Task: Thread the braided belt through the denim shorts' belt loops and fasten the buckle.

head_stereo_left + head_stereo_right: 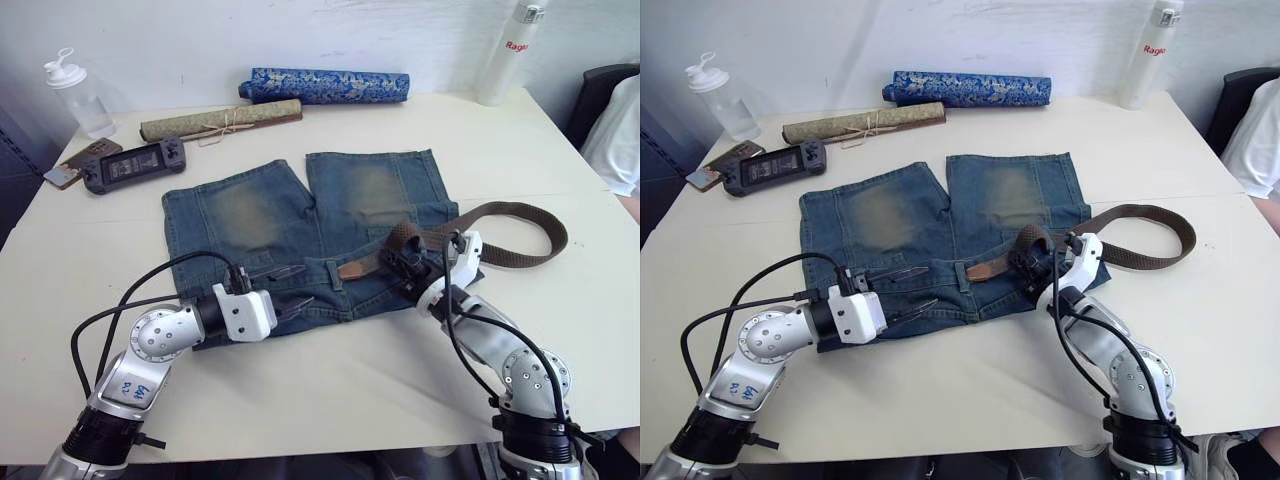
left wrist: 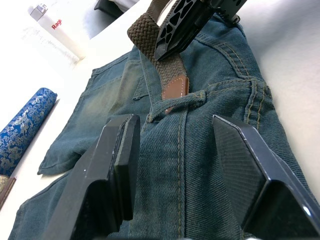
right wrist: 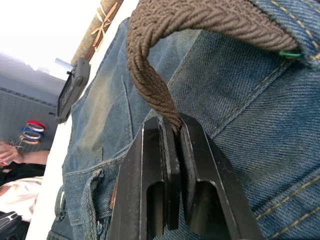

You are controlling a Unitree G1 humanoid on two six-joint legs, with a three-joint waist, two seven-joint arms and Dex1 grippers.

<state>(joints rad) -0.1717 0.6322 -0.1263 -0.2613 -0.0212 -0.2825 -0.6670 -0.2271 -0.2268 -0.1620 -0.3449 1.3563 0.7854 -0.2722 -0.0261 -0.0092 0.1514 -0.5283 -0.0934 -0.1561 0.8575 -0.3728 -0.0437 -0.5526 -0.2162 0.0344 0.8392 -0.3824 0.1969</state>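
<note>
Left eye view, centre of the frame: the faded blue denim shorts (image 1: 300,235) lie flat on the white table (image 1: 330,390), waistband toward the lower edge. The dark-brown braided belt (image 1: 515,235) loops off to the right; I cannot make out its buckle end. The right gripper (image 3: 172,127) is clamped on the belt close to its reddish-brown leather tip (image 2: 175,90), which has slid under one blue denim belt loop (image 2: 177,102) and is partly covered by it. The left gripper (image 2: 175,165) hovers over the waistband with fingers spread apart, holding nothing. Along the upper left sit a clear plastic bottle (image 1: 75,95), a black handheld console (image 1: 132,165), a tan rolled mat (image 1: 220,120) and a blue patterned roll (image 1: 325,85); a white bottle (image 1: 510,50) stands upper right.
</note>
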